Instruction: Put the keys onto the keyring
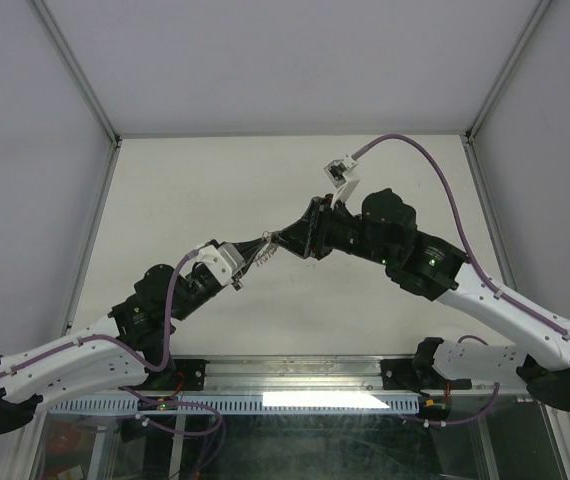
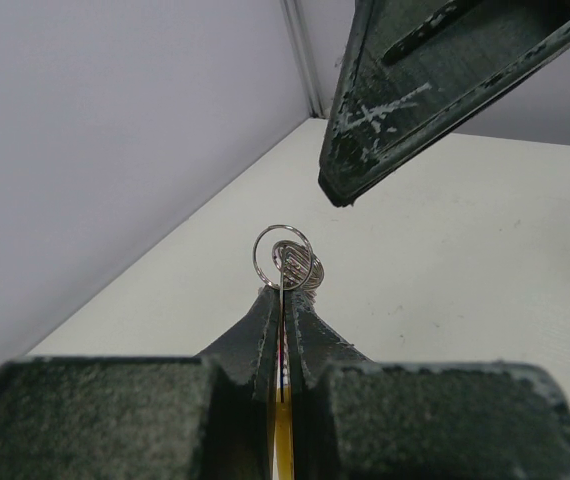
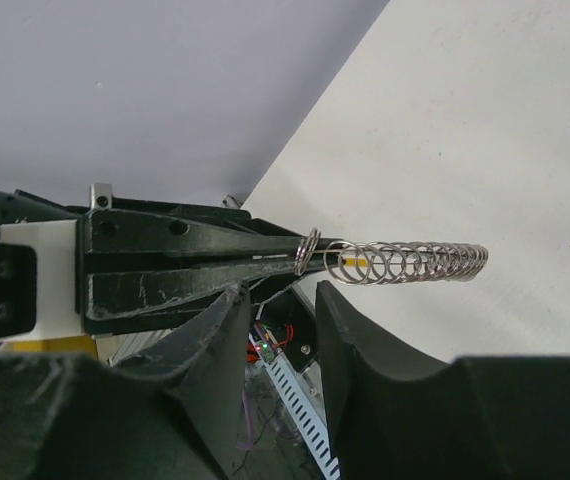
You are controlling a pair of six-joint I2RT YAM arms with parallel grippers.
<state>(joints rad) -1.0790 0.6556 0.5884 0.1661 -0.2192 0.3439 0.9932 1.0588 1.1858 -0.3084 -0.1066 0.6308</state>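
Note:
The keyring (image 3: pixel 405 262) is a long silvery coil, with a yellow segment (image 3: pixel 360 262) inside. It sticks out past the tips of my left gripper (image 3: pixel 300 258), which is shut on it. A small plain wire ring (image 3: pixel 308 252) sits right at those tips. In the left wrist view that wire ring (image 2: pixel 283 255) and the coil rise from the closed left gripper (image 2: pixel 283 292), with yellow between the pads. My right gripper (image 3: pixel 277 295) is open just above the ring, holding nothing. In the top view the left gripper (image 1: pixel 255 255) and right gripper (image 1: pixel 295 240) nearly meet above the table. I cannot make out the keys.
A white table (image 1: pixel 215 190) lies beneath both arms, with grey walls on three sides and metal corner posts (image 1: pixel 80 70). One right finger (image 2: pixel 395 110) hangs close above the ring in the left wrist view. A slotted cable duct (image 3: pixel 300 410) runs along the near edge.

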